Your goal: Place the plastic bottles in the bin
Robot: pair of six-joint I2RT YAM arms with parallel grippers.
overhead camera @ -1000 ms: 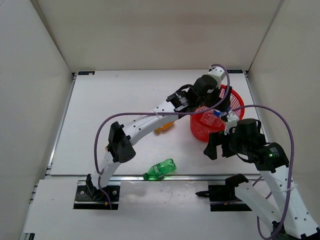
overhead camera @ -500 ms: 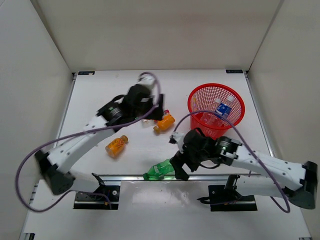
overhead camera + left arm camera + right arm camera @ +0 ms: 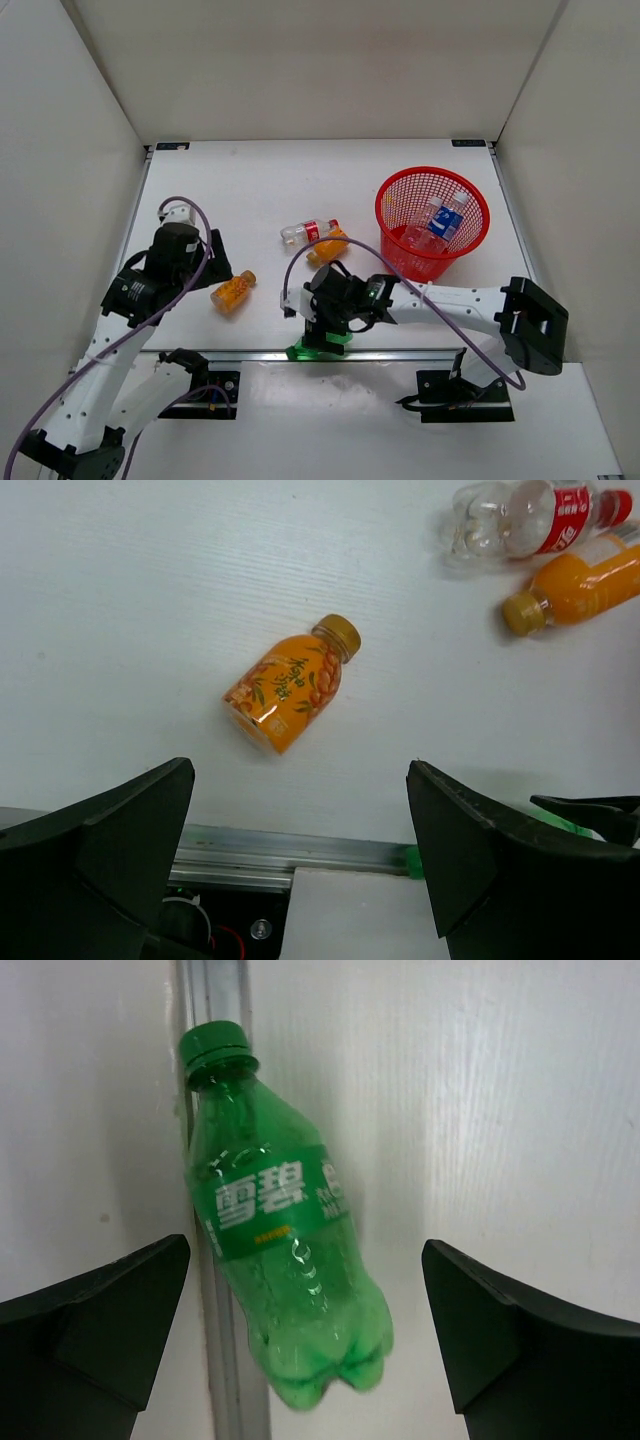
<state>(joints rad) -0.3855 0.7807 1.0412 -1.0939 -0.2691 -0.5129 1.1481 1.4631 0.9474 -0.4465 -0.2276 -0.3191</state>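
Observation:
A green bottle [image 3: 270, 1230] lies on the metal rail at the table's front edge, cap pointing away from the wrist. My right gripper [image 3: 305, 1320] hangs open above it, one finger on each side; from above, that gripper [image 3: 325, 318] covers most of the green bottle [image 3: 318, 351]. One orange bottle [image 3: 290, 688] lies on its side ahead of my open, empty left gripper [image 3: 300, 850]. A second orange bottle [image 3: 328, 248] touches a clear red-labelled bottle [image 3: 307, 232] mid-table. The red mesh bin [image 3: 398, 260] stands at the right and holds a blue-labelled clear bottle [image 3: 440, 222].
White walls close in the table on the left, back and right. The metal rail [image 3: 250, 845] runs along the front edge, with the arm bases just below it. The right arm stretches low across the table in front of the bin.
The left arm has swung from over the bin back to the near left. The right arm has swept left and down over the green bottle. Both grippers stayed open.

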